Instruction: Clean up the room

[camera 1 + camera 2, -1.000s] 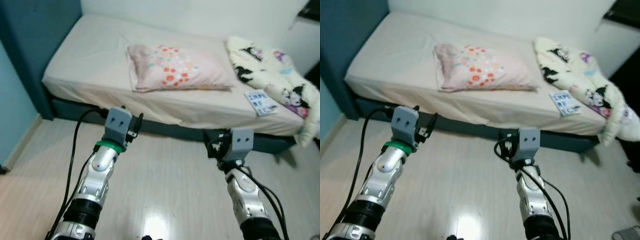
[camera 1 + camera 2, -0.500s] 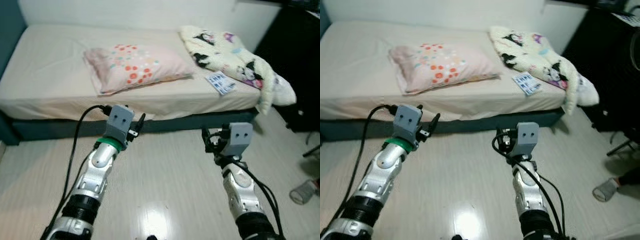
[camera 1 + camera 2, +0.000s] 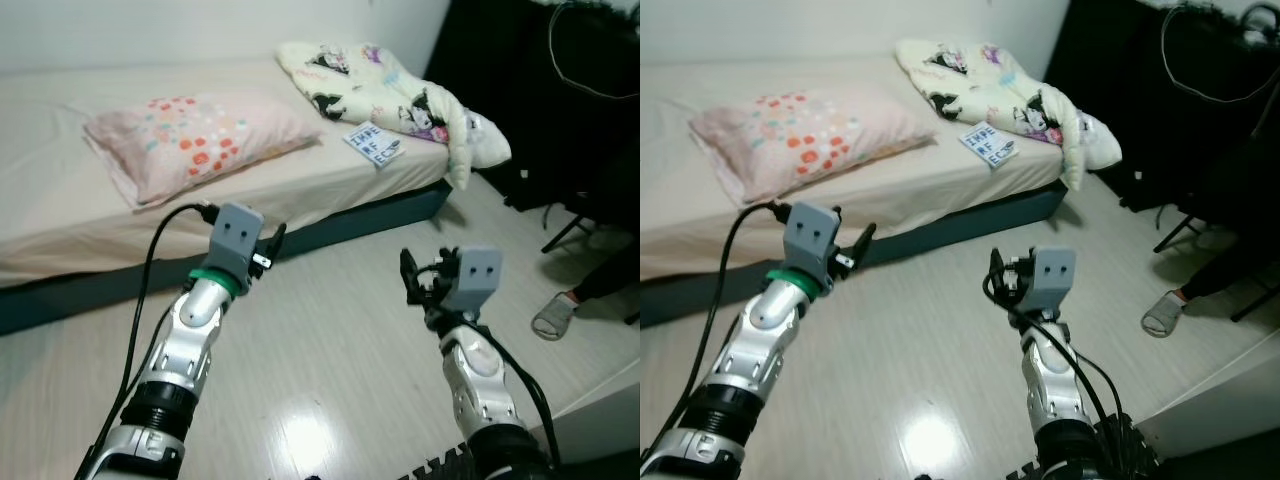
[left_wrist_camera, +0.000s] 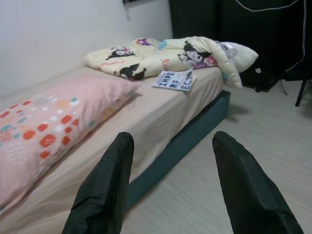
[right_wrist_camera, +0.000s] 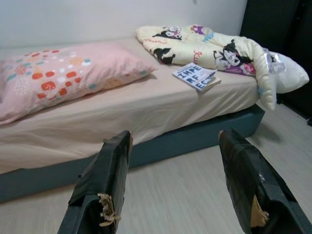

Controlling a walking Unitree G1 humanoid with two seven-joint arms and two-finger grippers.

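A bed (image 3: 60, 225) with a beige sheet stands ahead of me. On it lie a pink pillow (image 3: 190, 135) with coloured dots, a crumpled cream blanket (image 3: 390, 85) with cartoon prints, and a book (image 3: 373, 143) beside the blanket. My left gripper (image 4: 170, 190) is held up over the floor in front of the bed, open and empty. My right gripper (image 5: 178, 187) is raised to its right, also open with nothing between its fingers. A grey slipper (image 3: 553, 317) lies on the floor at the right.
Pale wood flooring (image 3: 330, 340) stretches between me and the bed. Dark furniture and a black chair leg (image 3: 565, 225) stand at the right. A white edge (image 3: 1210, 405) shows at the lower right. A black cable (image 3: 150, 290) loops off my left arm.
The whole view has swung to the right: the bed has slid left, and the dark furniture and the slipper have come into sight. Both arms keep their raised pose.
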